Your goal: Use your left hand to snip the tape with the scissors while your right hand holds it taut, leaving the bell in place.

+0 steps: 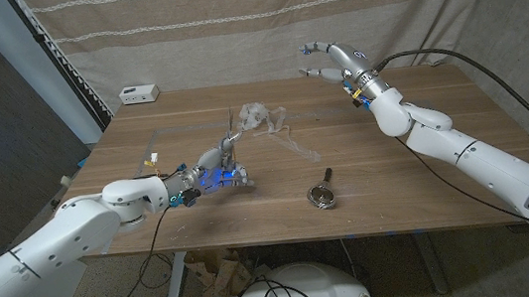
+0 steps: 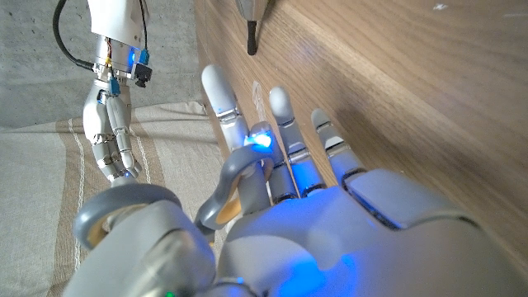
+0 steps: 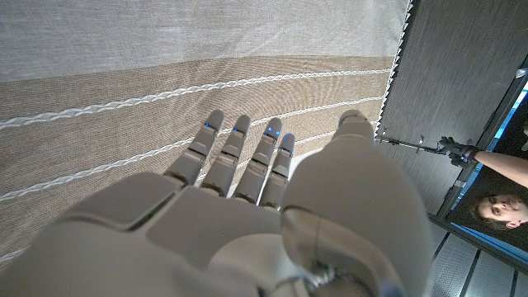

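The left hand (image 1: 219,171) is lying low over the wooden table (image 1: 418,181), lit blue around its palm, and it is gripping the scissors (image 1: 229,137), whose grey handle loops are sitting around its thumb and fingers while the slim blades are standing up just beyond the fingertips. In the left wrist view the same hand (image 2: 272,206) is showing its fingers (image 2: 280,115) stretched along the table edge with a scissor loop (image 2: 235,177) hooked around the thumb. Just past the blade tips, a crumpled mass of clear tape (image 1: 259,117) is lying on the table, with a thin strand trailing away from it toward the bell (image 1: 323,194), which is resting on the tabletop out beyond the fingertips of the left hand and well apart from it. The right hand (image 1: 332,62) is hanging raised above the table's far edge, well apart from the tape, its fingers spread and holding nothing; the right wrist view is showing this hand (image 3: 247,206) with fingers (image 3: 239,148) extended toward a striped curtain (image 3: 124,99). A small white box (image 1: 138,93) is sitting at the table's far corner beyond the left hand.
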You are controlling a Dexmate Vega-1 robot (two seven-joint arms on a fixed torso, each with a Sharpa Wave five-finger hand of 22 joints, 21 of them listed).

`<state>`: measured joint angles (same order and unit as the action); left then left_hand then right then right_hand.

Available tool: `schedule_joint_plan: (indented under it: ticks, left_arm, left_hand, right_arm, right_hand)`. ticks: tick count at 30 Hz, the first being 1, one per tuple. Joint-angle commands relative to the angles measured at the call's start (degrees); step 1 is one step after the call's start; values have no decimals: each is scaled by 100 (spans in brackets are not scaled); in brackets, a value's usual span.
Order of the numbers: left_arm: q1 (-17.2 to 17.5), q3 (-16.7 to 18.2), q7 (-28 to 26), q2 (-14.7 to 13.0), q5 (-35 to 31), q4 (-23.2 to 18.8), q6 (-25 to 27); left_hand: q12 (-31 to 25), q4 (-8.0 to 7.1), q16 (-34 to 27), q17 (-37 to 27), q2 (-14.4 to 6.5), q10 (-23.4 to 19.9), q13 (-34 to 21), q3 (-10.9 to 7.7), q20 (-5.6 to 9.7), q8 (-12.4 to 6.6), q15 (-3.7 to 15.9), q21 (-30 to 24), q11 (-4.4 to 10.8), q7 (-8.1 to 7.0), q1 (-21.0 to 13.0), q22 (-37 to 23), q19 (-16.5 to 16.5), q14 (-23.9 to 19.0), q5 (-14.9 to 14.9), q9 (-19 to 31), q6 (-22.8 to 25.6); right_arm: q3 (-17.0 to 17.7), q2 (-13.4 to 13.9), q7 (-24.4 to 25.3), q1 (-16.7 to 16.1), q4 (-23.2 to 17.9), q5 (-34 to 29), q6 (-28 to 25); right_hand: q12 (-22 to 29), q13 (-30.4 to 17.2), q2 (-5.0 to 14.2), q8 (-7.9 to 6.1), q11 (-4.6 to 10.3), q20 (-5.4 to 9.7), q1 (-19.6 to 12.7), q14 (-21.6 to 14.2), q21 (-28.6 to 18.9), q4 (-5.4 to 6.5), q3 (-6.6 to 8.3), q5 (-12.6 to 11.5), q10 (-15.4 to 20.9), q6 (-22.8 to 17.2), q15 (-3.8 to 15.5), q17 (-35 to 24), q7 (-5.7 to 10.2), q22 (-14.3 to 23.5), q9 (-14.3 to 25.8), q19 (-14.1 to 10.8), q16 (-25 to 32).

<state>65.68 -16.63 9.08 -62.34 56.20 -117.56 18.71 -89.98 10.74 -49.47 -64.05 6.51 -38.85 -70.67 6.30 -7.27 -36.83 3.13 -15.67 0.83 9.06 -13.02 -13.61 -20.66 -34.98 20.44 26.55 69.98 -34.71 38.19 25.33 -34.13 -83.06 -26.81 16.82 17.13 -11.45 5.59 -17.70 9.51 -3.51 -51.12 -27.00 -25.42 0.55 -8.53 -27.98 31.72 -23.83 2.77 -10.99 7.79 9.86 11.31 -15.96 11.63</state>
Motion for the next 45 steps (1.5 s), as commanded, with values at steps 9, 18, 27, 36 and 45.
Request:
schedule_joint_plan:
  ticks: [9, 18, 27, 36, 45]
  left_arm:
    - [72, 67, -158, -53, -29, -89, -116]
    - [72, 45, -102, -31, -107, -34, -209]
    - [-110, -103, -52, -43, -226, 7, -43]
    - [-260, -184, -72, -145, -325, -64, 174]
    - [-339, -196, 36, -210, -295, -76, 260]
  left_hand:
    - [-78, -846, -5, 142, 400, -129, -59, 1411, 65, 3, 22, 109, -10, 289, 687, 62, 10, -111, 19, 28, 343]
    - [-39, -793, -35, 131, 377, -17, -57, 1386, 81, 273, 40, 161, 27, 284, 669, 86, 24, -25, 83, -192, 90]
    - [-32, -717, -50, 177, 363, 182, -51, 1372, -4, 644, 37, 216, 67, 227, 615, 103, 43, 53, 185, -421, -378]
    - [-29, -657, -10, 319, 371, 325, -44, 1380, -66, 834, -13, 254, 59, 136, 596, 114, 54, 100, 256, -374, -838]
    - [-10, -617, -34, 334, 372, 461, -41, 1380, -84, 933, -13, 276, 93, 100, 586, 118, 59, 139, 299, -335, -1082]
  right_arm:
    - [18, 38, -29, -91, -151, -51, -54]
    - [18, 26, -42, -97, -146, -41, -56]
    - [24, 29, -42, -94, -137, -38, -58]
    - [53, 57, -48, -74, -158, -42, -68]
    - [96, 102, -58, -99, -201, -22, -89]
  right_hand:
    - [-1, -14, -2, 36, 12, -51, 63, 26, 43, -18, -34, -48, 7, -35, 135, -8, -12, 17, 18, -24, -13]
    - [1, -12, 4, 46, 23, -56, 60, 22, 64, -29, -32, -55, 22, -54, 136, -5, -22, 17, 19, -33, -10]
    - [0, -10, 1, 59, 22, -58, 59, 20, 81, -39, -35, -60, 30, -57, 133, -1, -23, 17, 19, -44, -8]
    - [-4, -7, 0, 73, 22, -78, 56, 22, 99, -53, -36, -68, 35, -69, 88, 3, -43, 16, 19, -68, -8]
    - [-10, -3, -3, 89, 11, -111, 57, 15, 119, -65, -40, -74, 36, -79, 93, 6, -57, 15, 18, -88, -5]
